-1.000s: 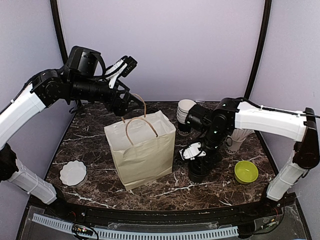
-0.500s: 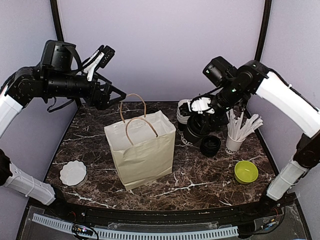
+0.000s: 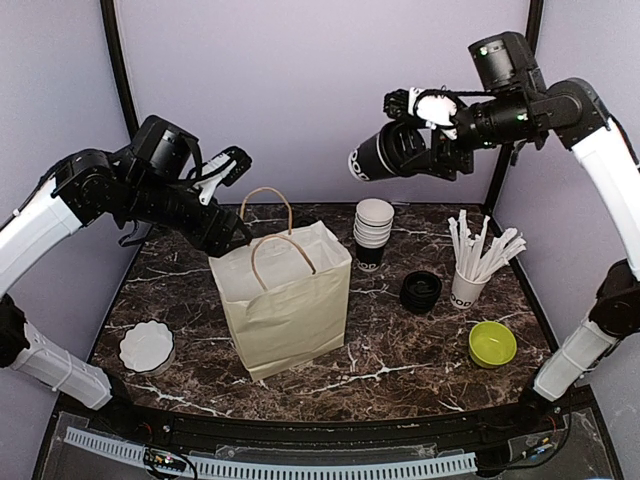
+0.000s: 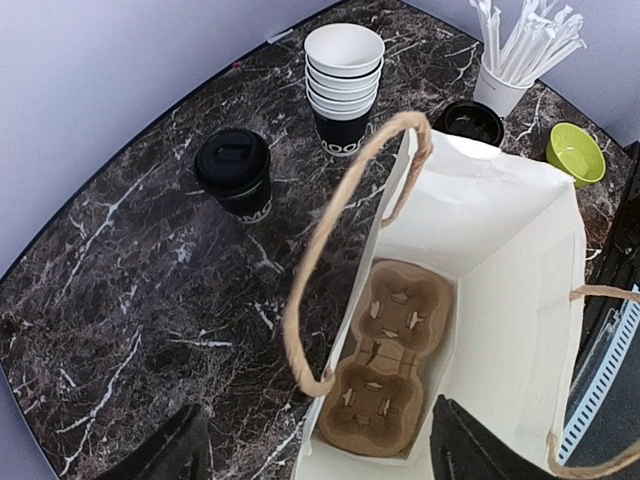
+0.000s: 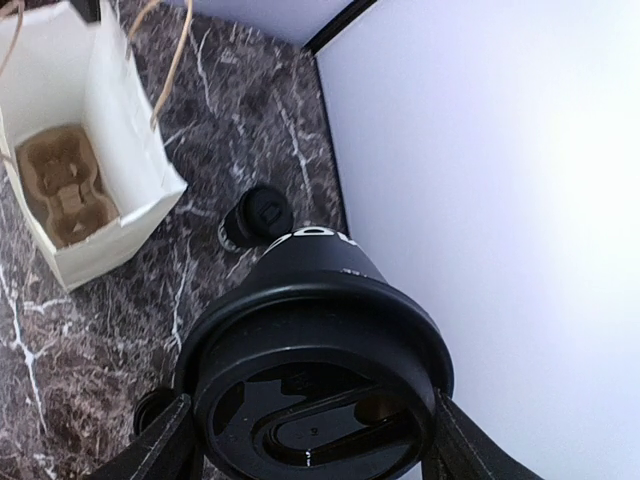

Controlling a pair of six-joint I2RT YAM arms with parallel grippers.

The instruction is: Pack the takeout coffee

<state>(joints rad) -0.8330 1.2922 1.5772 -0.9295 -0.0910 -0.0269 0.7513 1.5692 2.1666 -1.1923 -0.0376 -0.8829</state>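
No coffee is packed yet, going by what shows. The paper bag (image 3: 285, 300) stands open on the marble table (image 3: 400, 365), and the left wrist view looks straight down into it: the cardboard cup carrier (image 4: 385, 370) lies on the bottom with its wells empty. The right gripper (image 3: 420, 135) is clenched on one lidded coffee cup (image 3: 383, 157), which it holds high above the table on its side, up and to the right of the bag, well clear of the opening. A second lidded cup (image 4: 235, 175) stands on the table behind the bag, untouched. The left gripper (image 3: 225, 165) hovers at the bag's left rim near the handle (image 4: 335, 240), its fingers (image 4: 165, 455) spread wide and grasping nothing. Both cups remain to be set in the carrier; the raised one looks closest to going in.
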